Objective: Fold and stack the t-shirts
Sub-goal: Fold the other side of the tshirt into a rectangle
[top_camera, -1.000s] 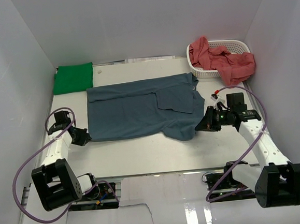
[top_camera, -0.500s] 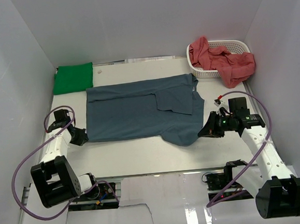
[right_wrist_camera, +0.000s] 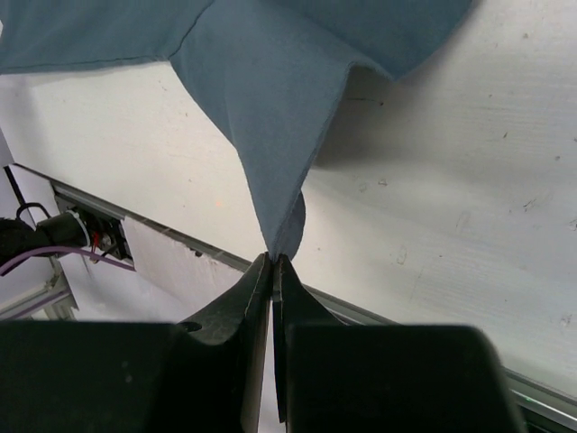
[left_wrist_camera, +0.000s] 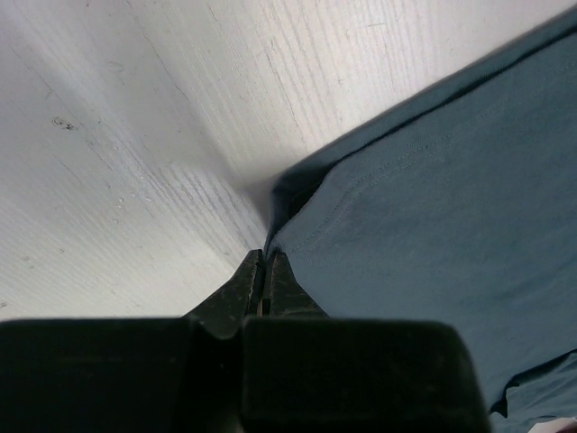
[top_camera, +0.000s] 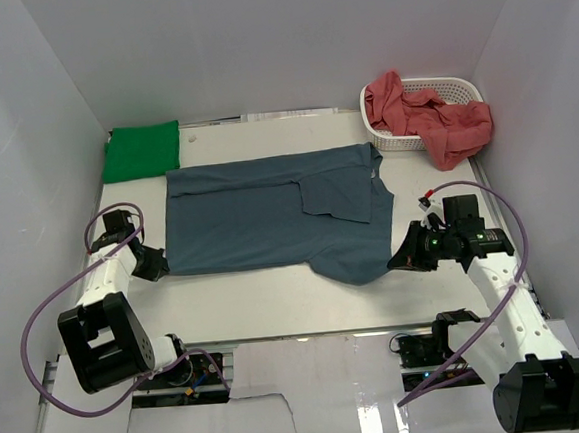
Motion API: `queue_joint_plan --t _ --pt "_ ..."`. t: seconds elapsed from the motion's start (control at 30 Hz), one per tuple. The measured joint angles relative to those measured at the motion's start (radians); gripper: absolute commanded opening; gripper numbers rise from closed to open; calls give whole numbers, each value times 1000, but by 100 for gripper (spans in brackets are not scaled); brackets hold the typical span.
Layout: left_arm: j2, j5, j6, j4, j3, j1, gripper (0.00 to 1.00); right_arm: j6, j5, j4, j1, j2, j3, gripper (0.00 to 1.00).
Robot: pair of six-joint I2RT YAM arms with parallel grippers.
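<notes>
Slate-blue t-shirt [top_camera: 269,213] lies flat, just nearer us than the green t-shirt [top_camera: 142,150]. Our left gripper [top_camera: 161,269] and right gripper [top_camera: 395,261] each clamp one near corner. Spreading seems done; next we must lift both corners together to fold.

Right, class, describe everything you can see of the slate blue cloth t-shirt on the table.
The slate blue cloth t-shirt is plain, soft and short-sleeved. It lies spread sideways on the white table with its collar towards the right and a flap folded over its right part. The left gripper pinches its near left hem corner. The right gripper pinches the near right corner, which rises to a point off the table.
</notes>
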Motion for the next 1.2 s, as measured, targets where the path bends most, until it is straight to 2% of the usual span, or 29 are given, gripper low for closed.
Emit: queue_joint_plan --t 0.37,0.67,0.87,1.0,1.2 --pt "0 11 19 3 15 1 0 -33 24 25 0 -74 2 8" --pt "-8 11 30 3 21 1 0 -11 87 55 0 -263 -3 8" --pt "-8 11 37 3 21 1 0 25 56 77 0 -327 -113 8" --pt "-8 11 38 4 21 1 0 35 43 68 0 -336 -171 8" --pt "-8 11 43 4 21 1 0 38 100 45 0 -339 -156 8"
